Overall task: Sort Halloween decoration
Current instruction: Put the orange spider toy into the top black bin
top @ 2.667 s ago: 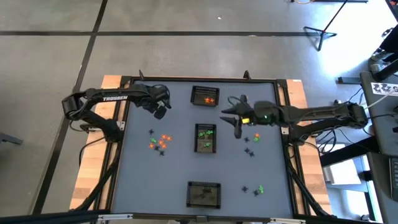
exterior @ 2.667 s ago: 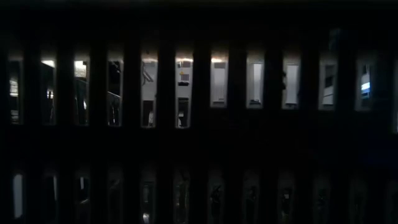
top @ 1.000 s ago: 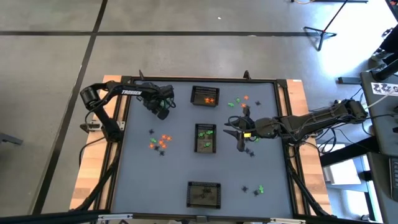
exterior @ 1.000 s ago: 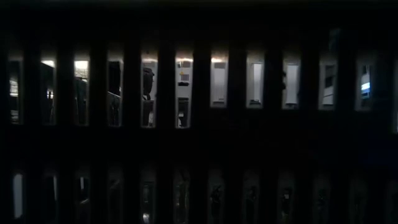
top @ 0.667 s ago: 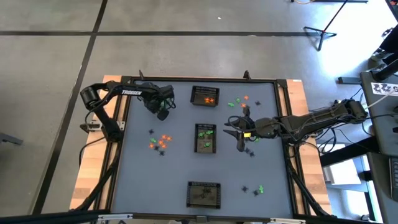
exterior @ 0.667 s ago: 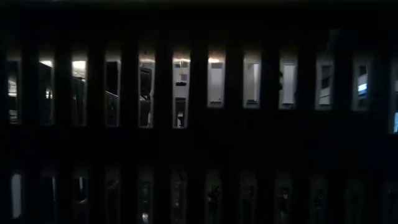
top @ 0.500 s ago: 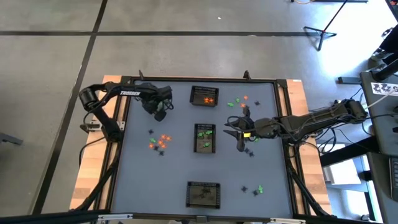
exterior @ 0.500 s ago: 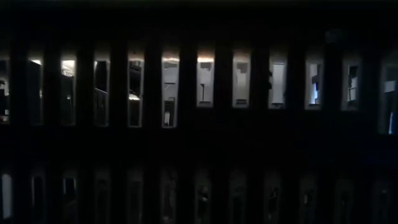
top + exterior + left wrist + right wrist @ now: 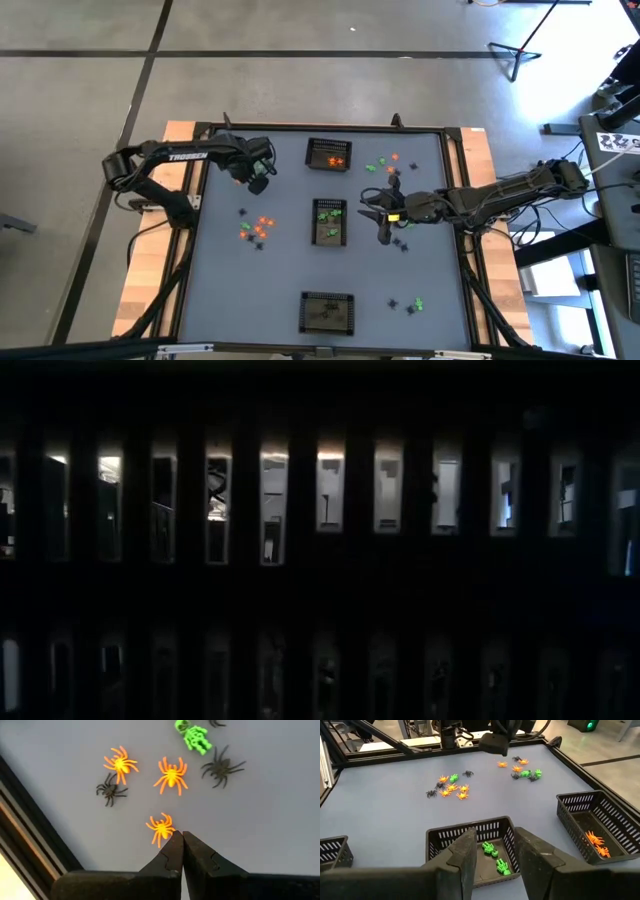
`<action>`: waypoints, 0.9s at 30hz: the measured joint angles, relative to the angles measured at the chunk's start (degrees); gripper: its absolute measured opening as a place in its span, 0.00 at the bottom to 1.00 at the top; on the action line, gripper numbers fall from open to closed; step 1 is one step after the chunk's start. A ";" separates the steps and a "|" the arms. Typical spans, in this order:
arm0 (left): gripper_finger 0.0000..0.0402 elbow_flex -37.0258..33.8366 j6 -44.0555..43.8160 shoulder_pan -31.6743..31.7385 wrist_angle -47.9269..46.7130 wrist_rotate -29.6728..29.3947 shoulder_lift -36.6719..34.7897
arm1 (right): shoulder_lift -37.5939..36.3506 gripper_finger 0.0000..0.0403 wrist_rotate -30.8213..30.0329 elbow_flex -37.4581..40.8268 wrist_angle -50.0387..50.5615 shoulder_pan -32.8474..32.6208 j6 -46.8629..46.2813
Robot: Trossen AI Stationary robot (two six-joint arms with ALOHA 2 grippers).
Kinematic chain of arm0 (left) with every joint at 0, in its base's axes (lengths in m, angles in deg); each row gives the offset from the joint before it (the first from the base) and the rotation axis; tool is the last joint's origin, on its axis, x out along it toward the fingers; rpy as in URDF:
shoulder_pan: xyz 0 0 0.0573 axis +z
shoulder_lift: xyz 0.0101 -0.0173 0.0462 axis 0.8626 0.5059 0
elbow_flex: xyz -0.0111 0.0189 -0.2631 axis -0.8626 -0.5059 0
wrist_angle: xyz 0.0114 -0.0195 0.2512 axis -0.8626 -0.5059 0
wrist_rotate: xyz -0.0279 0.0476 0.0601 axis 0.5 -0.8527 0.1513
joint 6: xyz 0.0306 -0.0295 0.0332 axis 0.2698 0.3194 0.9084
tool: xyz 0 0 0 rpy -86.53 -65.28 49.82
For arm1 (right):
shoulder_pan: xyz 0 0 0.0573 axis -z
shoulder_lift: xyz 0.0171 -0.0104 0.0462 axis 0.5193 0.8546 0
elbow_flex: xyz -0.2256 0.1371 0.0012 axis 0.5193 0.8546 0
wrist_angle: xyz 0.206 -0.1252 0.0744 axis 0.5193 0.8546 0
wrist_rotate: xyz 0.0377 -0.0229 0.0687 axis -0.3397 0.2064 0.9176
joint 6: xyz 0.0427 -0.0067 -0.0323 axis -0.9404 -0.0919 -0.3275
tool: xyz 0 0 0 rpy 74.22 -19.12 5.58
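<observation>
Left gripper [image 9: 258, 182] hangs over the table's [image 9: 280, 290] far-left corner, fingers pinched together, holding nothing; orange spiders [image 9: 161, 827] lie below. Right gripper [image 9: 492, 851] reaches in from the right edge, jaws apart and empty, beside the middle basket [image 9: 470, 837] of green trinkets [image 9: 496, 857].

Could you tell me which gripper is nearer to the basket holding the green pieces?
The right gripper is nearer, beside the basket with green pieces on its right-arm side. The left gripper is farther off, toward the table's far left corner.
</observation>
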 joint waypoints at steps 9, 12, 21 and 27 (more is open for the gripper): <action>0.18 -0.64 0.98 1.15 0.86 0.45 3.33 | 0.00 0.32 0.00 0.00 -0.24 -0.02 -0.15; 0.26 -2.47 1.02 1.72 2.88 0.66 4.44 | 0.03 0.32 0.00 0.00 -0.23 -0.02 -0.15; 0.32 -9.59 -0.30 4.60 11.93 1.41 4.79 | 0.55 0.32 0.01 0.00 -0.21 -0.02 -0.12; 0.28 -10.12 -0.38 4.98 12.63 1.67 4.74 | 0.55 0.32 0.00 0.00 -0.24 -0.02 -0.12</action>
